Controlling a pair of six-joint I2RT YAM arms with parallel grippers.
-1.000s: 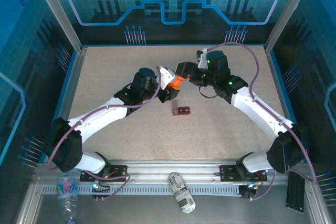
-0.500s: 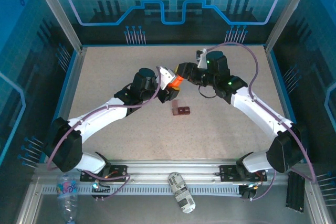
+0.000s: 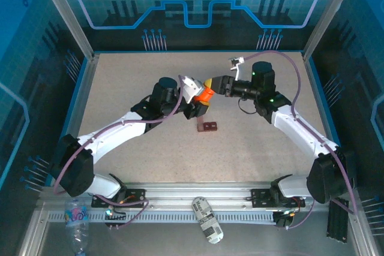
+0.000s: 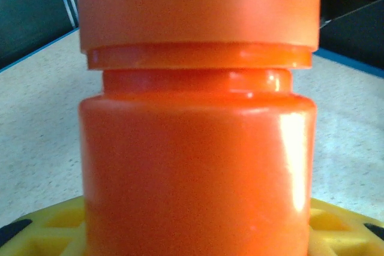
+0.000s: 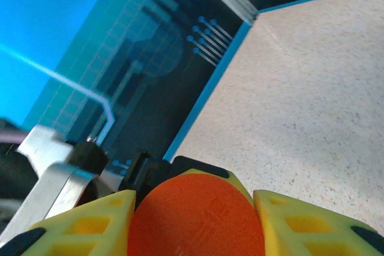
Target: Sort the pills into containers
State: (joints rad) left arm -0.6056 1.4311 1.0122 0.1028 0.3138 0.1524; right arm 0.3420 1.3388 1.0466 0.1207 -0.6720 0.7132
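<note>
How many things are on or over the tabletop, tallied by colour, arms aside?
orange bottle: 1
dark red-brown two-well box: 1
total: 2

The tabletop (image 3: 132,82) is flat and sandy-coloured, with tiny dark speckles all over. A blue edge (image 3: 84,82) runs round it. One small dark red-brown box (image 3: 209,126) lies flat on the tabletop, near its middle. The blue edge is well apart from the box on every side.
</note>
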